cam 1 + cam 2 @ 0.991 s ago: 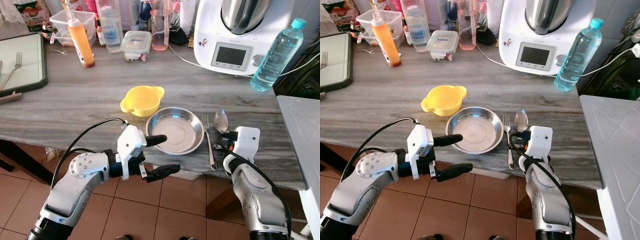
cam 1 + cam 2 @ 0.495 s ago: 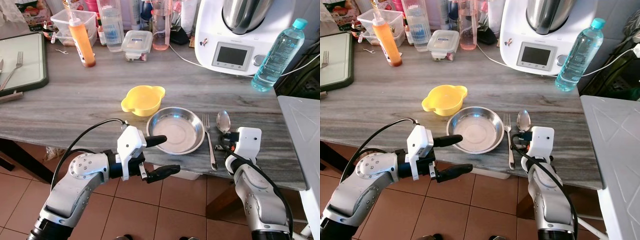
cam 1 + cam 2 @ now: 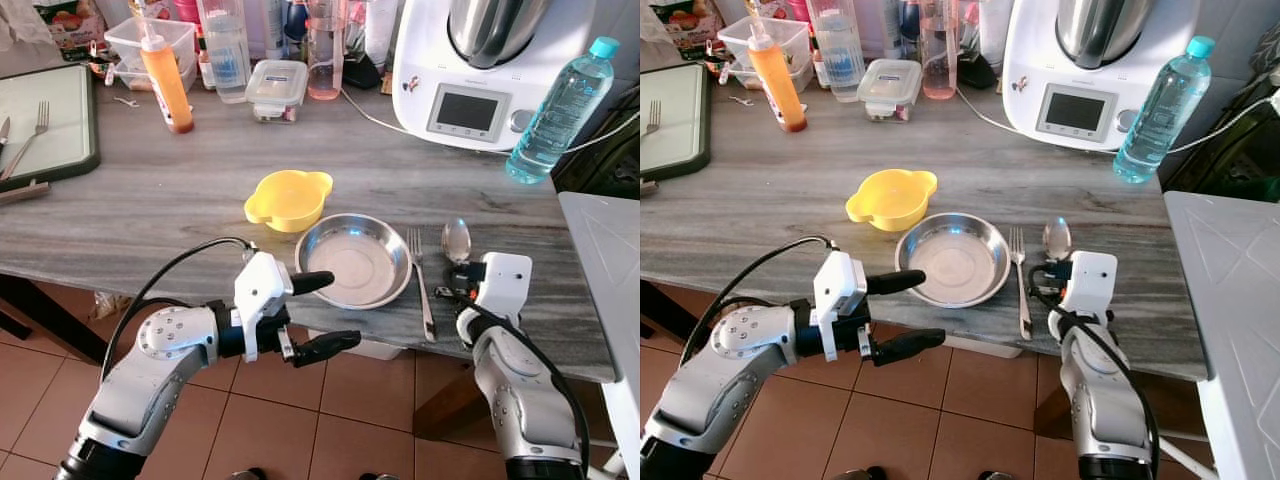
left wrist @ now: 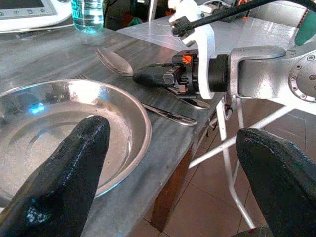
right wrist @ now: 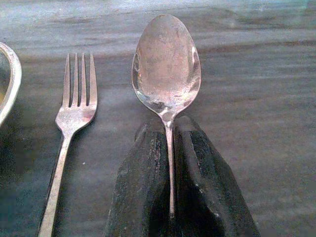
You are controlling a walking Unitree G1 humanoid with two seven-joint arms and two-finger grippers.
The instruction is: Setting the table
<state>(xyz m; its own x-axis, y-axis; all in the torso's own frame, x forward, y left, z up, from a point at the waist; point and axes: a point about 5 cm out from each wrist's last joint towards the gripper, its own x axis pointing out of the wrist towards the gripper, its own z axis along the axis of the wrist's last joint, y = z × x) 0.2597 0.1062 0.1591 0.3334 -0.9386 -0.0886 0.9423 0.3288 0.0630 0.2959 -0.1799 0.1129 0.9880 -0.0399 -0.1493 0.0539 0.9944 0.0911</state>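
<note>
**Spoon pinched beside fork, right of steel plate**

Grey wood-grain tabletop [image 3: 150, 200], long, running left to right; terracotta floor tiles [image 3: 350, 430] below its near edge.

Far right: white kitchen machine with steel bowl and grey screen [image 3: 470, 70]. Beside it, further right, clear plastic water bottle with blue cap [image 3: 556, 98].

Far left: dark-rimmed tray [image 3: 60, 115] carrying a fork.

Far edge: orange squeeze bottle [image 3: 165, 75], clear lidded containers [image 3: 277, 88], a tall glass of pink liquid [image 3: 326, 50].

Centre, near edge: round shallow stainless steel plate [image 3: 353, 258]. Yellow plastic bowl with two small handles [image 3: 288, 199] touching or just beside its far-left rim; cannot tell which.

Right of plate: silver fork [image 3: 421, 285] flat on the tabletop, tines pointing far. Just right of it, apart, silver spoon [image 5: 167, 69], bowl pointing far, parallel to fork.

Right gripper [image 5: 170, 163] low at the near edge, fingers [image 5: 143, 182] pressed together on the spoon's handle, pinching it just behind the bowl.

Left gripper [image 3: 318, 313] at the plate's near-left rim, fingers spread wide, holding nothing; one fingertip over the rim, the other off the tabletop edge over the floor.
</note>
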